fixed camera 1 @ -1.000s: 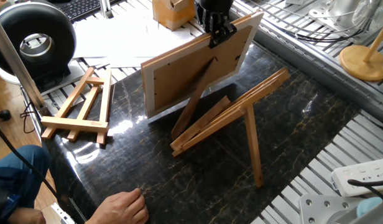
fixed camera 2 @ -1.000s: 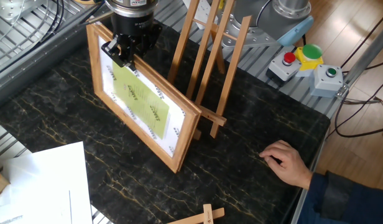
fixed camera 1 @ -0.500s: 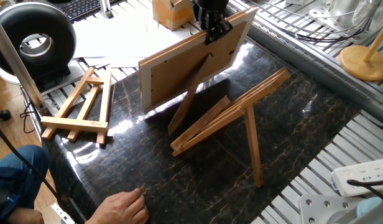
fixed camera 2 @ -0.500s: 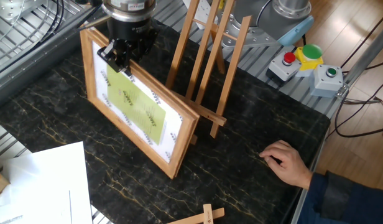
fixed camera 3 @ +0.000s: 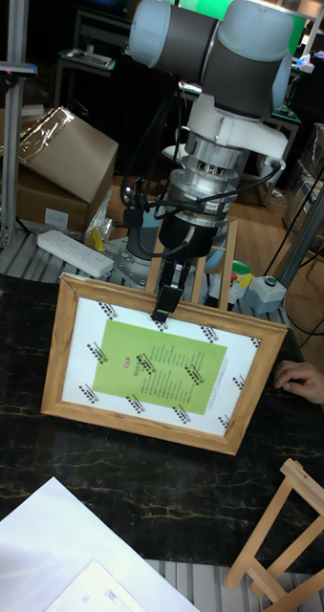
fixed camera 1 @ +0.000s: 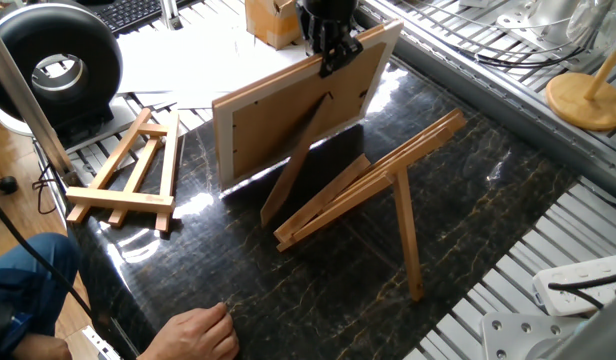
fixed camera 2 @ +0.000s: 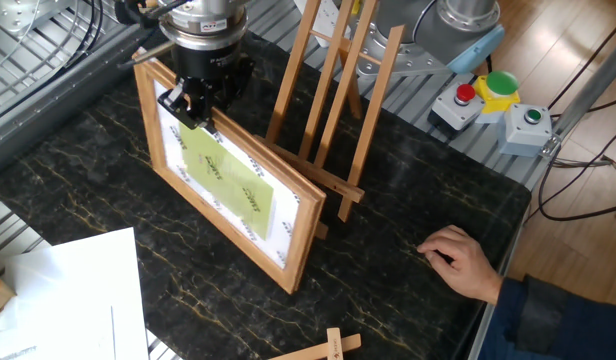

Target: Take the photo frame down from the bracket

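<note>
Looking from the tall fixed view, I see the gripper (fixed camera 3: 166, 304) pinching the top edge of the photo frame (fixed camera 3: 157, 368), which hangs below it with its green sheet facing me; the bracket (fixed camera 3: 195, 273) shows only as slats behind the gripper. From one fixed view I get the frame's tan back (fixed camera 1: 288, 115) instead, with its strut leg (fixed camera 1: 293, 165) slanting down beneath the gripper (fixed camera 1: 328, 50), and the bracket (fixed camera 1: 373, 185) stands apart on the near side of the frame. From the other fixed view, the frame (fixed camera 2: 228, 185) sits just in front of the bracket (fixed camera 2: 333, 100), tilted, below the gripper (fixed camera 2: 193, 95). Compared with a second ago, I see the frame has shifted further away from the bracket, grip unchanged.
</note>
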{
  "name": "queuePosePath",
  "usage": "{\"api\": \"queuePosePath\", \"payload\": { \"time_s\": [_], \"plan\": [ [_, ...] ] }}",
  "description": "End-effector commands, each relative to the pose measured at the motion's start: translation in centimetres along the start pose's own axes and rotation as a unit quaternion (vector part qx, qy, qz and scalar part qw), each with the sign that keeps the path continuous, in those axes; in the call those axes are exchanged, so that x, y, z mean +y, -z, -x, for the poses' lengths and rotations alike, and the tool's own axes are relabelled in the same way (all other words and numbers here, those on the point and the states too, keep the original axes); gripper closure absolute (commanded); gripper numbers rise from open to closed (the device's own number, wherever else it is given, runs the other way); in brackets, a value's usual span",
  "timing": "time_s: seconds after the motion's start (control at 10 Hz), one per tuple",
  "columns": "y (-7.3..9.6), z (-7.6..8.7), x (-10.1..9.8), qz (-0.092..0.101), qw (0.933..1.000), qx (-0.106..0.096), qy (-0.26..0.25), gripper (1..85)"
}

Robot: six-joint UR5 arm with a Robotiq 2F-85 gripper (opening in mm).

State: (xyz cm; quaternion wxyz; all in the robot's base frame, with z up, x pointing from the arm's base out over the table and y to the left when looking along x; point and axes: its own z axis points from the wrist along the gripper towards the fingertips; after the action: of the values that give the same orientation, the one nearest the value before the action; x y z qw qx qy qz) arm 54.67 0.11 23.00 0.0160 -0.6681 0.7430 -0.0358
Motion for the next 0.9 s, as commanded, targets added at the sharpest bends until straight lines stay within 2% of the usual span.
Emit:
{"api": "queuePosePath", "payload": {
  "time_s": [0.0, 0.3, 0.6, 0.8],
  "plan": [
    [0.1, 0.6, 0.2, 0.011, 0.9998, -0.018, 0.001, 84.7],
    [-0.8, 0.9, -0.3, 0.000, 0.9998, -0.018, -0.003, 84.7],
    [-1.0, 1.0, -0.2, -0.001, 0.9999, -0.016, 0.003, 84.7],
    [-1.1, 1.9, -0.5, -0.007, 0.9999, -0.014, 0.002, 84.3]
  ]
}}
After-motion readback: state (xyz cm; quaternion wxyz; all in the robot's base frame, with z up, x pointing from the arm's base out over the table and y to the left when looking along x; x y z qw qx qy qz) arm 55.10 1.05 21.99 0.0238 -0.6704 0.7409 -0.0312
